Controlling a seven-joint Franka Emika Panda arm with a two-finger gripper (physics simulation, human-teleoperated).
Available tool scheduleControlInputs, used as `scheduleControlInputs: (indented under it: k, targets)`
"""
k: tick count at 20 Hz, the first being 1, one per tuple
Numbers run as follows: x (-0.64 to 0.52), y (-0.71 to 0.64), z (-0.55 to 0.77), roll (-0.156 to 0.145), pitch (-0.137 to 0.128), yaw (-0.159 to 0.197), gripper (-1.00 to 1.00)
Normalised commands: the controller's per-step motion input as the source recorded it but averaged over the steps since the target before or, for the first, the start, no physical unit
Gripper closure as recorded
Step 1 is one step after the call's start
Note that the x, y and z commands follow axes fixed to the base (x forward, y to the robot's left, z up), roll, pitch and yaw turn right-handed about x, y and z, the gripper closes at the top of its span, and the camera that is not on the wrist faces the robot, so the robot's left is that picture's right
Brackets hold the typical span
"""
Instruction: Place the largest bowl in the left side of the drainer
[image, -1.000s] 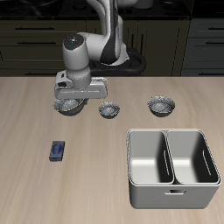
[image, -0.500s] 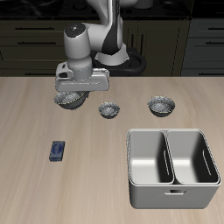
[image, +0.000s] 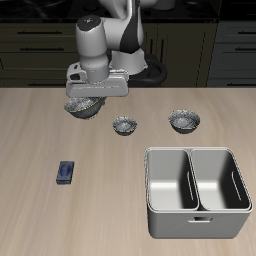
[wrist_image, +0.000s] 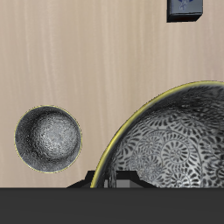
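A: We're looking across the table from the outside camera, sweeping from one side. First comes the small dark blue box (image: 66, 172), lying flat on the wood toward the front edge. We can't read any writing or brand on it; it's too small.

B: Next along, farther back, we have the gripper (image: 88, 98) with the largest bowl (image: 82, 106) hanging under it, clear of the table (image: 30, 140). The fingers themselves are hidden behind the hand, so we can't see how wide they stand, but the bowl is up in the air with them, so we take it as gripped at the rim.

A: Then the smallest bowl (image: 124, 124) sits on the table just beside, and the medium bowl (image: 183, 121) is a little further along. Both are upright.

B: Last, the drainer (image: 197, 193) is near the front edge, well apart from the lifted bowl, its divider splitting it into two deep compartments. No labels there either.

A: The wrist camera gives us what the outside view doesn't: the largest bowl's (wrist_image: 175, 140) inside, a dark swirling pattern with a yellowish rim. The smallest bowl (wrist_image: 48, 138) shows to its left and the blue box (wrist_image: 185, 8) above it.
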Motion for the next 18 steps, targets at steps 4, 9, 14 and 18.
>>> scheduleControlInputs:
  k: [4, 9, 14, 18]
  targets:
    - [0.01, 0.13, 0.13, 0.011, -0.008, -0.004, 1.0]
    - [0.13, 0.29, 0.24, 0.01, -0.021, 0.017, 1.0]
    - [0.1, 0.32, 0.25, 0.029, -0.025, -0.014, 1.0]
    - [0.08, 0.36, 0.27, 0.04, -0.024, -0.014, 1.0]
